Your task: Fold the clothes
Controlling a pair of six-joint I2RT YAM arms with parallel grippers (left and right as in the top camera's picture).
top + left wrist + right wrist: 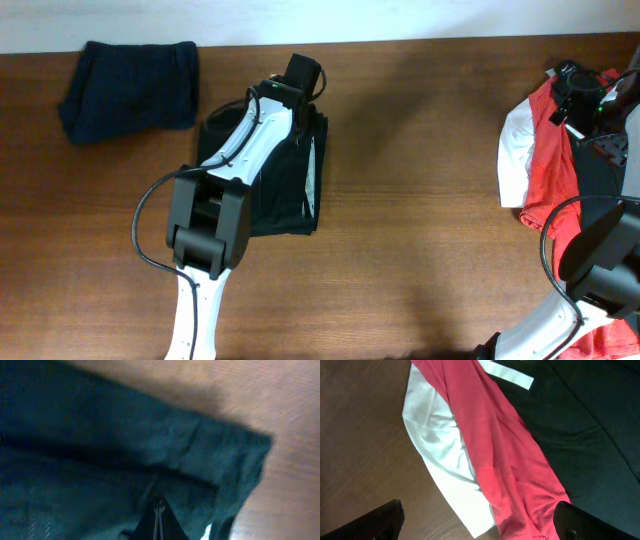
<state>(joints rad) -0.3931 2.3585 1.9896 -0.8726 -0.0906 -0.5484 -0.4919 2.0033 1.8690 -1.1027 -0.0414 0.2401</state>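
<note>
A dark folded garment [290, 190] lies left of the table's centre, partly under my left arm. My left gripper [300, 75] is at its far edge. In the left wrist view the fingers [159, 510] are pressed together on a fold of this dark cloth [100, 445]. A pile of unfolded clothes sits at the right edge: a red garment [550, 160], a white one [515, 150] and a black one [590, 425]. My right gripper [580, 90] hovers over this pile, open and empty, its fingers [480, 520] spread wide above the red [505, 460] and white cloth [440, 445].
A folded navy garment [130, 88] lies at the back left of the wooden table [420, 200]. The table's far edge meets a white wall at the top.
</note>
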